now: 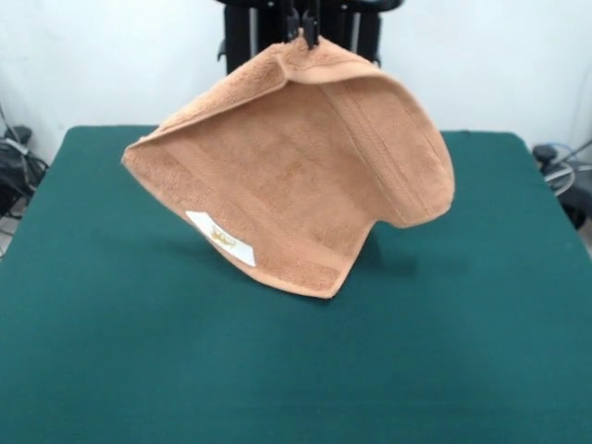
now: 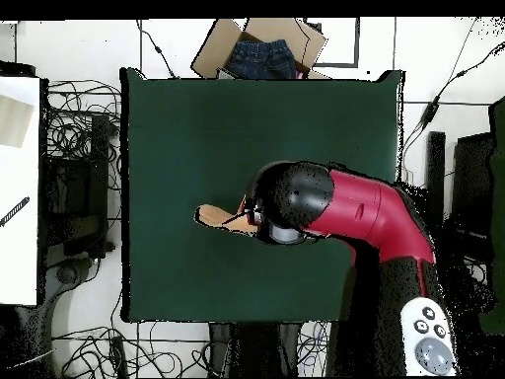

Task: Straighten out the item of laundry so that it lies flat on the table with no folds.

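Observation:
The tan terry towel point(image 1: 296, 176) hangs in the air above the dark green table point(image 1: 111, 370), held by its top edge. It drapes and curls, with border bands showing and a small white label point(image 1: 220, 238) near its lower left edge. Its lowest corner hangs just above the table top. My gripper point(image 1: 302, 35) is at the top of the front view, shut on the towel's upper edge. In the overhead view the red and black arm point(image 2: 335, 209) covers most of the towel; only a tan strip point(image 2: 219, 218) shows to its left.
A cardboard box with blue jeans point(image 2: 261, 54) sits past the table's far edge in the overhead view. Cables point(image 2: 74, 138) and equipment lie on the floor around the table. The robot's pedestal point(image 1: 277, 28) stands behind the towel in the front view.

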{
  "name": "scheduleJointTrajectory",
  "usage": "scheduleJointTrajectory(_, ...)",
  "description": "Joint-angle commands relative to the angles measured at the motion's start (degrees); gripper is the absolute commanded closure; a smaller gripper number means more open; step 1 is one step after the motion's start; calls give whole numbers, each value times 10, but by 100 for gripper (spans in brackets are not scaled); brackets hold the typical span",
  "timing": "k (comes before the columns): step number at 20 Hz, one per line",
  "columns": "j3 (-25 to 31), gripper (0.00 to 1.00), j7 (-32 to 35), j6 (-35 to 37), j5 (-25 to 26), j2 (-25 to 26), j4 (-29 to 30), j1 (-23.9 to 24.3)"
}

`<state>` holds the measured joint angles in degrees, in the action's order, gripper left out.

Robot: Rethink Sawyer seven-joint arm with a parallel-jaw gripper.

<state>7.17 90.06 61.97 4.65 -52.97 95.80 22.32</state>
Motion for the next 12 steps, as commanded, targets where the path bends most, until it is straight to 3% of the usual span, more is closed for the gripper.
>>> scheduleJointTrajectory(1,52,100,-26,22,-23,-4,35,13)
scheduleJointTrajectory(4,53,100,-23,68,-19,-6,8,10)
scheduleJointTrajectory(9,59,100,-13,197,0,-7,-83,1)
scheduleJointTrajectory(12,65,100,-17,228,3,-1,-110,3)
